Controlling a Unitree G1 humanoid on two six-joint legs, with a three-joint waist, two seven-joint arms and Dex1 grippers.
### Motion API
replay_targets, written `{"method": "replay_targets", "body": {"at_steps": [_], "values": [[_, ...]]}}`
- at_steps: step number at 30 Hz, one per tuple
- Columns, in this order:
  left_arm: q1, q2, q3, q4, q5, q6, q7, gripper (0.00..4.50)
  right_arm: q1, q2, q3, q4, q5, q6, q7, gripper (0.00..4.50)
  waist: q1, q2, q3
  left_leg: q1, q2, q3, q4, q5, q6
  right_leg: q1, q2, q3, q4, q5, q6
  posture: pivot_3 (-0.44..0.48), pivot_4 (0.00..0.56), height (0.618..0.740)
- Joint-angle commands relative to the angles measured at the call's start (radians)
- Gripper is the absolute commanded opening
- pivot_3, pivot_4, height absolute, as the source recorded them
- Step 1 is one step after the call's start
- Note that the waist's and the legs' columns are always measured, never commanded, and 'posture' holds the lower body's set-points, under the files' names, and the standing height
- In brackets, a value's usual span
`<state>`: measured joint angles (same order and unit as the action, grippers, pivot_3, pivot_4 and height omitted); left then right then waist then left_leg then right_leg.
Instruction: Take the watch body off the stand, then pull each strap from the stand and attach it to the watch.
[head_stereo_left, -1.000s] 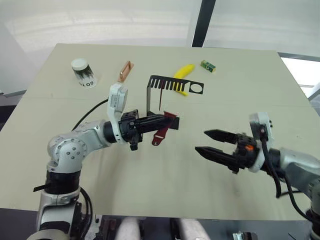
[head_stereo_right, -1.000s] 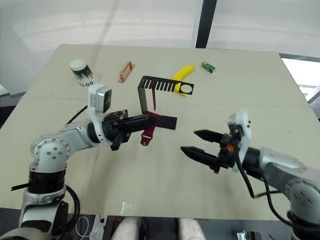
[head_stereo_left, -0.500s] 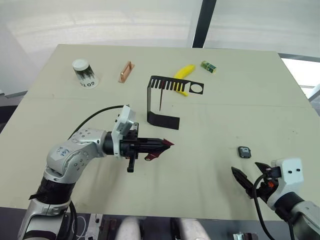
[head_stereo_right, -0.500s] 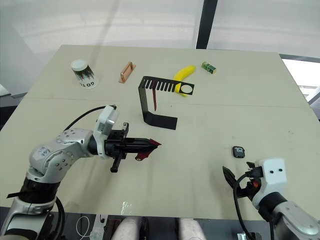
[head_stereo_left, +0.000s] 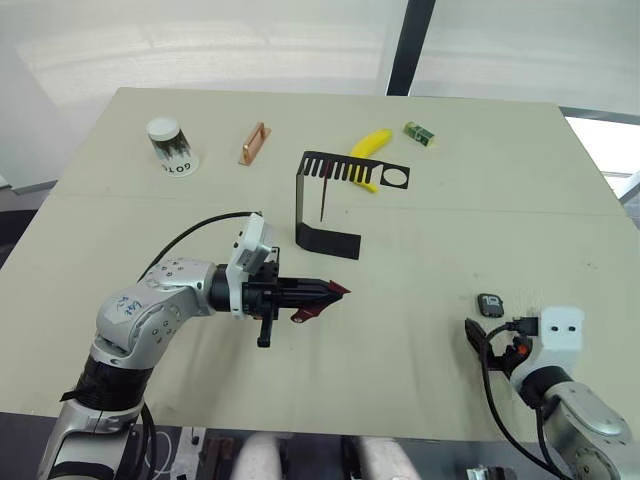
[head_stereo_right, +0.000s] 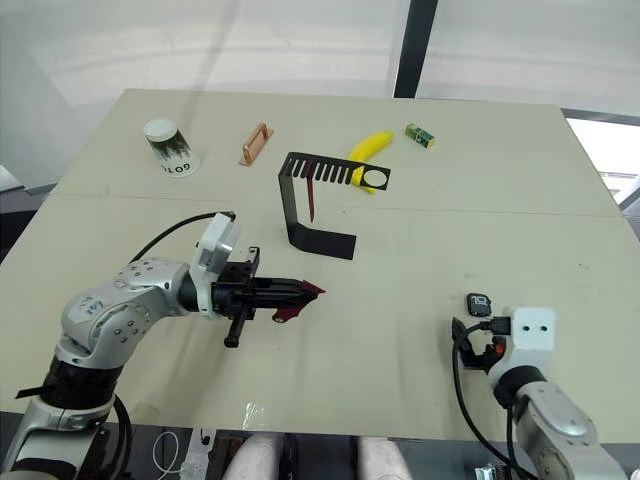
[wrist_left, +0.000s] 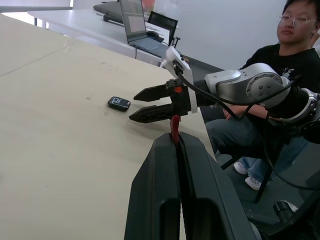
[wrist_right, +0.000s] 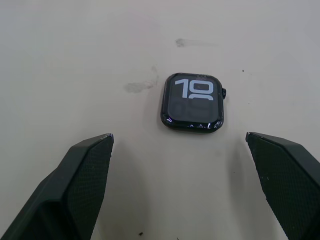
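Gripping a strap (head_stereo_left: 318, 303), left hand (head_stereo_left: 330, 291) faces watch body (head_stereo_left: 489, 305).

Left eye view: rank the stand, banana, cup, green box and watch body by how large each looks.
Largest to smallest:
1. stand
2. banana
3. cup
4. green box and watch body: look alike, and the watch body lies nearer the camera, so unranked.

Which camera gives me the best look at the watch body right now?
The right wrist view: the watch body lies flat on the table, screen digits readable, between the open right tool. Both eye views show a small dark square; the left wrist view shows it far off, at a slant.
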<state>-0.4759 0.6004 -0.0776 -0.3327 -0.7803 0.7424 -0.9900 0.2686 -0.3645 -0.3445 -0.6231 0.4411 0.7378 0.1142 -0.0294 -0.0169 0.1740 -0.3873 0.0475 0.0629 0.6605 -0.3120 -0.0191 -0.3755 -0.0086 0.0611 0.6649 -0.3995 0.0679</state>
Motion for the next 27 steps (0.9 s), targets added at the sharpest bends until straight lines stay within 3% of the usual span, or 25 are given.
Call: {"method": "replay_targets", "body": {"at_steps": [1, 16, 20, 27], "values": [[-0.001, -0.006, 0.027, -0.047, -0.019, 0.005, 0.021, 0.0, -0.017, 0.025, -0.006, 0.014, -0.027, -0.024, -0.029, 4.49, 0.0, 0.0, 0.0, 0.0, 0.0, 0.0, 0.0, 0.0, 0.0, 0.0, 0.0, 0.0, 0.0, 0.0, 0.0, 0.0, 0.15, 0.74], [0.007, 0.014, 0.019, -0.088, -0.023, 0.027, 0.018, 0.0, -0.132, 0.101, -0.036, 0.093, -0.037, 0.021, -0.067, 4.49, -0.004, 0.0, 0.0, 0.001, 0.0, 0.0, 0.001, 0.0, 0.0, 0.0, 0.0, 0.0, 0.004, 0.0, 0.0, 0.0, 0.15, 0.74], [0.004, 0.014, 0.02, -0.086, -0.024, 0.028, 0.014, 0.0, -0.137, 0.103, -0.039, 0.094, -0.063, 0.037, -0.09, 3.24, -0.003, 0.0, 0.0, 0.001, 0.0, 0.0, 0.002, 0.0, 0.0, 0.0, 0.0, 0.0, 0.005, 0.0, 0.0, 0.0, 0.15, 0.74], [0.005, 0.01, 0.022, -0.081, -0.025, 0.024, 0.015, 0.0, -0.142, 0.106, -0.04, 0.112, -0.073, 0.031, -0.088, 3.24, -0.003, 0.0, 0.0, 0.001, 0.0, 0.0, 0.002, 0.0, 0.0, 0.0, 0.0, 0.0, 0.005, 0.0, 0.0, 0.0, 0.15, 0.74]]}}
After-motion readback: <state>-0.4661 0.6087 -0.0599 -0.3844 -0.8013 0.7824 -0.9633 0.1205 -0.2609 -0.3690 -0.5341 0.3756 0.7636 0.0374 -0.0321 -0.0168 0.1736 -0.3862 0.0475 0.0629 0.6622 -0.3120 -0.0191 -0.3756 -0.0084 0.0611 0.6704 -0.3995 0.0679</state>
